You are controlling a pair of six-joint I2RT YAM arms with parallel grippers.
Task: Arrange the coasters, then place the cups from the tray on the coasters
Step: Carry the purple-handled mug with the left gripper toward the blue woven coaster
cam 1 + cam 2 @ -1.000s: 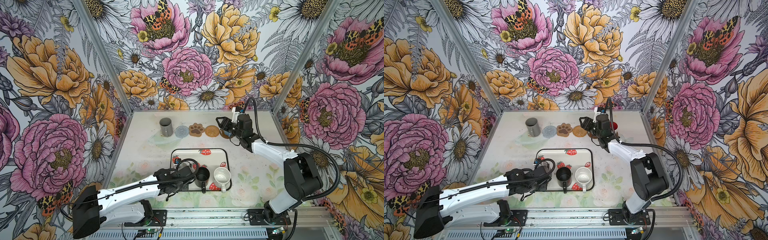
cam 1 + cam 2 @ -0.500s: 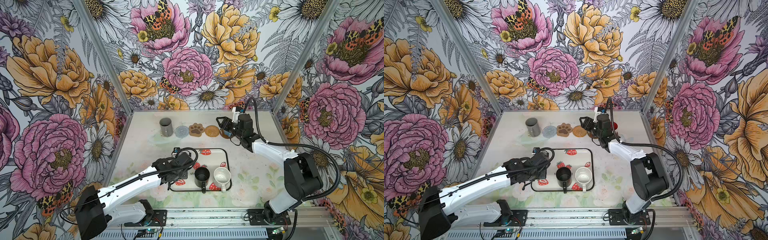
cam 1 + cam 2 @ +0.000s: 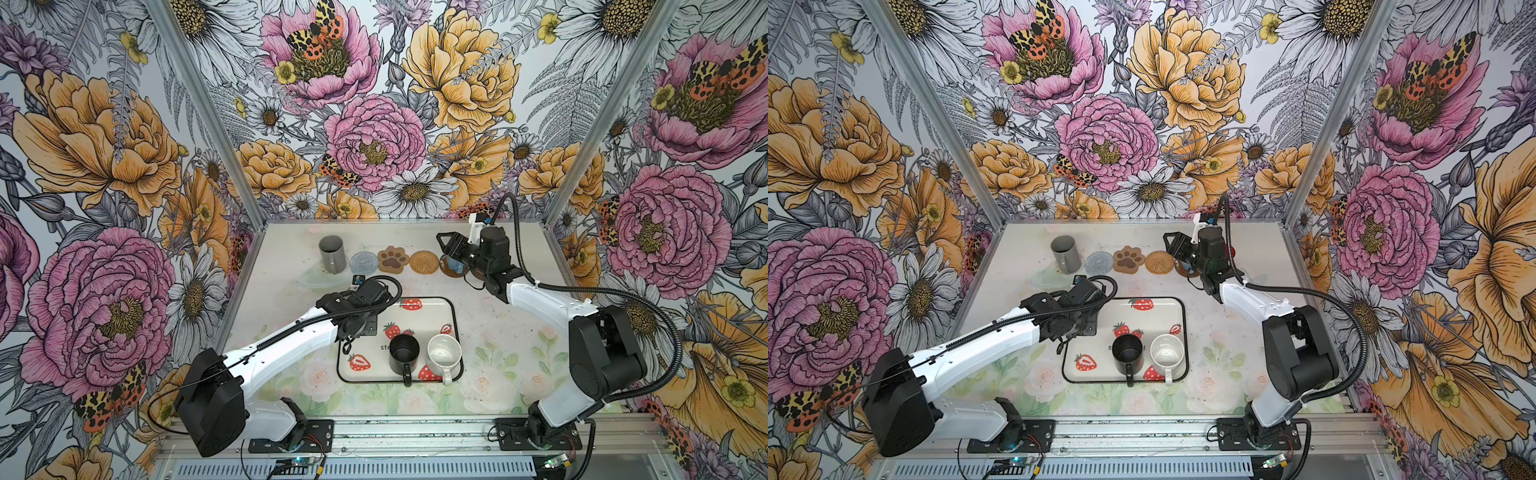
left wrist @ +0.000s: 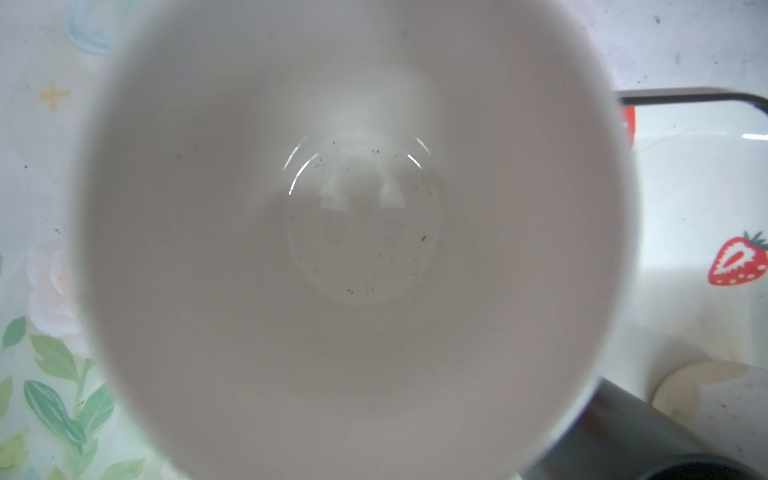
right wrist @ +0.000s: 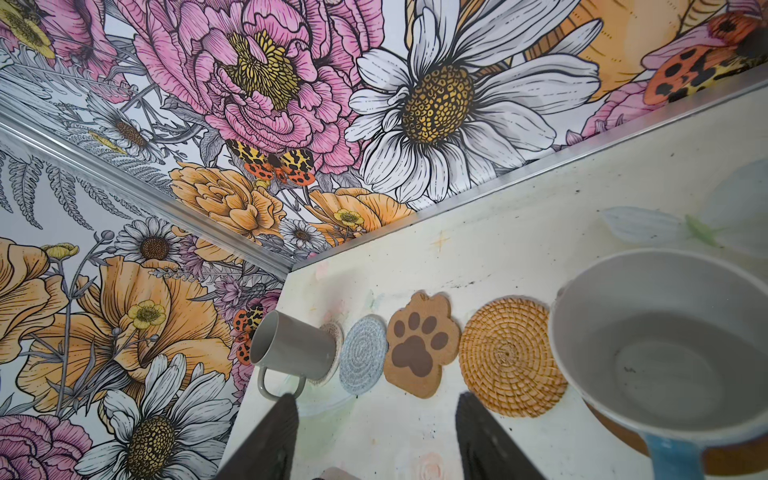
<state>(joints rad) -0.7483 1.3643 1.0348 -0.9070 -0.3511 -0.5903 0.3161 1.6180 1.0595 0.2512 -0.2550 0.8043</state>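
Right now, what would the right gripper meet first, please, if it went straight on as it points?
Probably bare table just short of the grey-white woven coaster and paw coaster, where the open right gripper aims; depth is unclear, so possibly the tall grey mug beyond.

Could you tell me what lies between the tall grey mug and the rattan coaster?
Two coasters: the grey-white woven coaster beside the tall grey mug, then the paw-shaped coaster beside the rattan coaster. Both top views show it.
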